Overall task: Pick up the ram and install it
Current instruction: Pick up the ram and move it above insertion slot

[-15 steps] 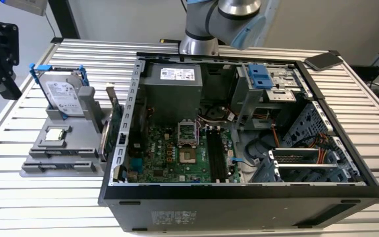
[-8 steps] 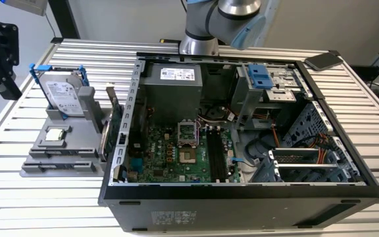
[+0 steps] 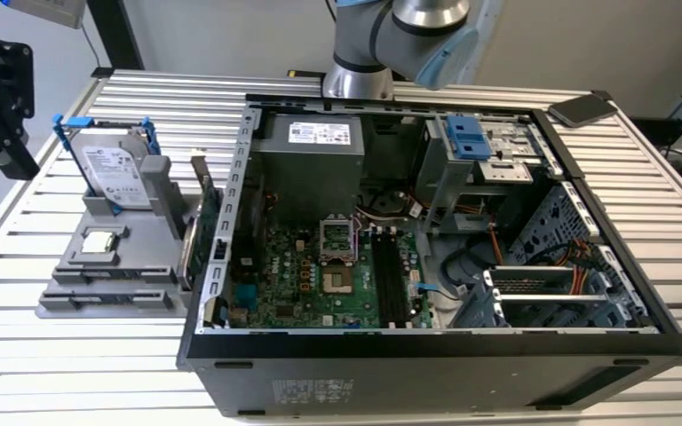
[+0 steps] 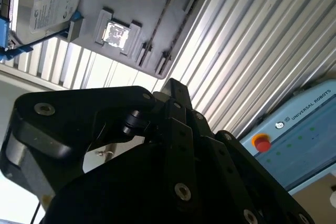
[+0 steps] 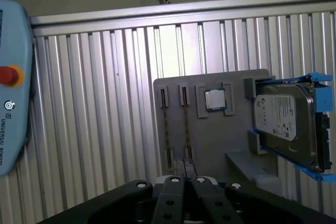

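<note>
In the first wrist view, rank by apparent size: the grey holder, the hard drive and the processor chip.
1. grey holder
2. hard drive, which may look larger because it is nearer the camera
3. processor chip, clearly smallest

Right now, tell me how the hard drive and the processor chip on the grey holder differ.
The hard drive is far bigger than the chip. The drive stands on edge in the grey holder; the chip lies flat in a shallow recess. The drive sits in a blue frame; the chip is bare. Both have silvery faces and rest on the same holder.
</note>
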`<act>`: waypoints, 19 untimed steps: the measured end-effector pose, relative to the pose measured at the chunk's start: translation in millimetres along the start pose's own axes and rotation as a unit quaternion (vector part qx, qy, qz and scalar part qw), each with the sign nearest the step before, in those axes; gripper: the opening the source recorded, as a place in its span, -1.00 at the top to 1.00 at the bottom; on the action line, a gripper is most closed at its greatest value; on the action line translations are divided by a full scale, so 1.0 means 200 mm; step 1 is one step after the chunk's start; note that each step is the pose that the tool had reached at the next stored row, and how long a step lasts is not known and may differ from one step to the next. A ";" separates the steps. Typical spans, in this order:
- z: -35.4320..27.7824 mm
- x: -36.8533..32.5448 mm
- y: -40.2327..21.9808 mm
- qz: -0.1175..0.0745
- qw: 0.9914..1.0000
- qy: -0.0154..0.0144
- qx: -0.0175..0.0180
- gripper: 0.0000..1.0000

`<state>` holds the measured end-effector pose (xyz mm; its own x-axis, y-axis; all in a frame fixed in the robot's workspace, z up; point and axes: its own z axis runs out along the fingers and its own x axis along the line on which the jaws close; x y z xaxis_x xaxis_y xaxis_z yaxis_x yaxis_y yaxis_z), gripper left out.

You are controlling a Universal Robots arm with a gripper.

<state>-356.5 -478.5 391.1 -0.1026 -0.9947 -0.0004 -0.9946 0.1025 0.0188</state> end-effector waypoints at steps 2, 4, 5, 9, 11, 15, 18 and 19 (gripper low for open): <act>0.000 0.000 0.000 0.000 1.000 0.000 0.000 1.00; 0.000 0.000 0.000 0.000 1.000 0.000 0.000 1.00; 0.000 0.000 0.000 0.000 1.000 0.000 0.000 1.00; 0.000 0.000 0.000 0.000 1.000 0.000 0.000 -1.00; 0.000 0.000 0.000 0.000 1.000 0.000 0.000 -1.00; 0.001 0.000 0.000 -0.001 1.000 0.000 0.000 -1.00; 0.005 0.000 0.000 -0.001 1.000 0.000 0.000 -1.00; 0.007 0.000 -0.001 -0.001 1.000 0.000 0.000 -1.00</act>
<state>-356.4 -478.4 389.6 -0.1005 -0.9949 0.0003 -0.9948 0.1005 0.0188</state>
